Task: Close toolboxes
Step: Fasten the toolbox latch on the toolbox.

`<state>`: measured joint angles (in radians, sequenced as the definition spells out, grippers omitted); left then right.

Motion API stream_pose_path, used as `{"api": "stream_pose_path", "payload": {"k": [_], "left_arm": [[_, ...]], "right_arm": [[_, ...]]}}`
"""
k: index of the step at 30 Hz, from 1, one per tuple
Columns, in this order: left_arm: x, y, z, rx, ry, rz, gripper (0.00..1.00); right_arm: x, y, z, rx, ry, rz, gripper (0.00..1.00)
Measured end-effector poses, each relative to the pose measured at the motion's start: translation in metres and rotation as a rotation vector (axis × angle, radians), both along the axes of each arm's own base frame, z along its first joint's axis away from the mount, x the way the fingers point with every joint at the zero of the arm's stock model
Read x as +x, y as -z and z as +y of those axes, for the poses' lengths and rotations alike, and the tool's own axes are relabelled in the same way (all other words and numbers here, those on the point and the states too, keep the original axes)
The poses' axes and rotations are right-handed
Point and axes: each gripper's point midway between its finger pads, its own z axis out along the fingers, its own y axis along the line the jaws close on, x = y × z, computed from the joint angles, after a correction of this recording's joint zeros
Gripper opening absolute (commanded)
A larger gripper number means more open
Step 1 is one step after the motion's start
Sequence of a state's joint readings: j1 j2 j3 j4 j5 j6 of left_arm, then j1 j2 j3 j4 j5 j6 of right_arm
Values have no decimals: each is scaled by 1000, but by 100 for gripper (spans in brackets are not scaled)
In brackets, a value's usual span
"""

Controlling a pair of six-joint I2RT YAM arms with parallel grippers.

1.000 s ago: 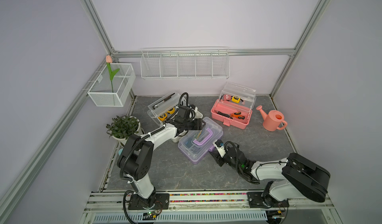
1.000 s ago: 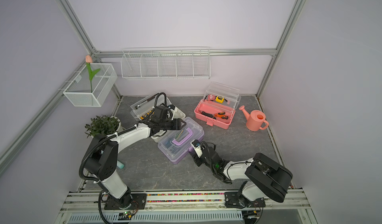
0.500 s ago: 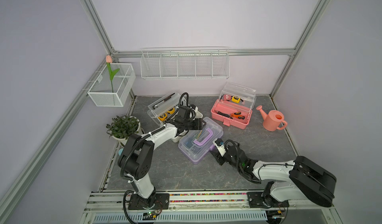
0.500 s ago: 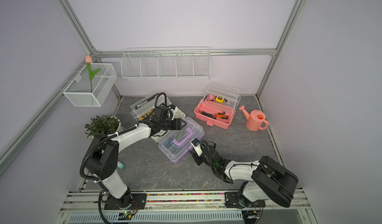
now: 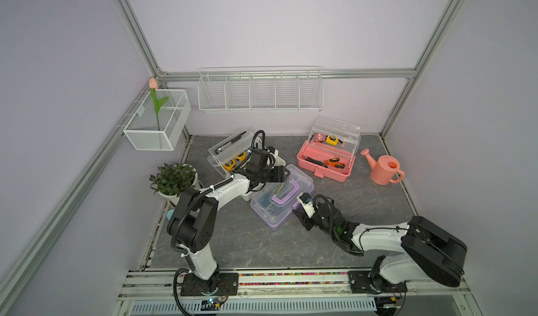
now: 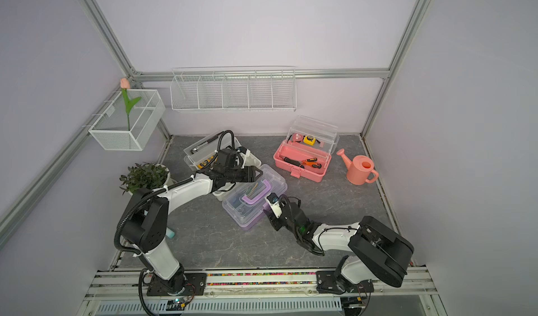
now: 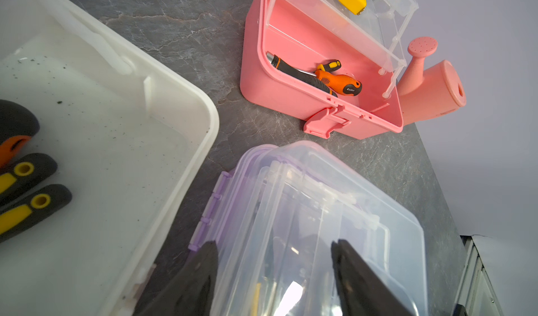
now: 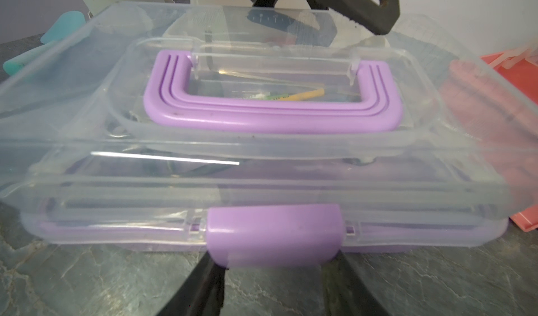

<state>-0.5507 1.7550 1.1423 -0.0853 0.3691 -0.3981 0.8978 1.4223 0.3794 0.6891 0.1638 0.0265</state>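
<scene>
Fingers (image 7: pixel 198 279) of the left gripper (image 7: pixel 275 253) stood apart with nothing between them, over the far left end of the purple toolbox (image 5: pixel 279 202). Whether they touched its clear lid could not be told. The right gripper (image 8: pixel 273 270) was held low above the table (image 5: pixel 247 241) at the box's near right side. Its fingers (image 8: pixel 201 291) were also apart, their tips at the two lower corners of the purple latch (image 8: pixel 273 233); whether they pressed on it could not be told.

On the left wall a tulip (image 5: pixel 154 96) stood in a wire basket (image 5: pixel 157 139), and below it a potted plant (image 5: pixel 173 179) sat at the table's left edge. Right of the plant, the white toolbox (image 7: pixel 180 87) was open, its clear lid tipped back toward the far left. Black-and-yellow tool handles (image 7: pixel 29 203) lay in its base. Just beside it, in the middle of the table and turned askew, the purple toolbox had its lid down on the base and its handle (image 8: pixel 273 116) folded flat on top. Farther right and toward the far wall, apart from the purple one, the pink toolbox (image 5: pixel 334 175) was open. Its clear lid stood upright, a yellow tape measure (image 5: pixel 332 139) sat in the raised tray, and an orange screwdriver (image 5: pixel 330 163) lay in the base. A pink watering can (image 5: pixel 384 170) stood near it at the table's right edge.
</scene>
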Motion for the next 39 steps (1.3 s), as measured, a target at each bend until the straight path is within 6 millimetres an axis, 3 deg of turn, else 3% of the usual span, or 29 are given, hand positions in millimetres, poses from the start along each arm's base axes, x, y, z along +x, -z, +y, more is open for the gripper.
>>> {"api": "stream_pose_path", "payload": {"k": [20,27,39], "left_arm": [[-3,1,-4,-10,11,14,65],[-4,2,-9,-20,29,21,65],[-4,1,-10,-22,29,21,65]], "right_arm": [[-6,3,-10,-14,25,57,36],[-11,12,-17,-32,33,74,36],[-6,24,-12,-120,33,131,35]]}}
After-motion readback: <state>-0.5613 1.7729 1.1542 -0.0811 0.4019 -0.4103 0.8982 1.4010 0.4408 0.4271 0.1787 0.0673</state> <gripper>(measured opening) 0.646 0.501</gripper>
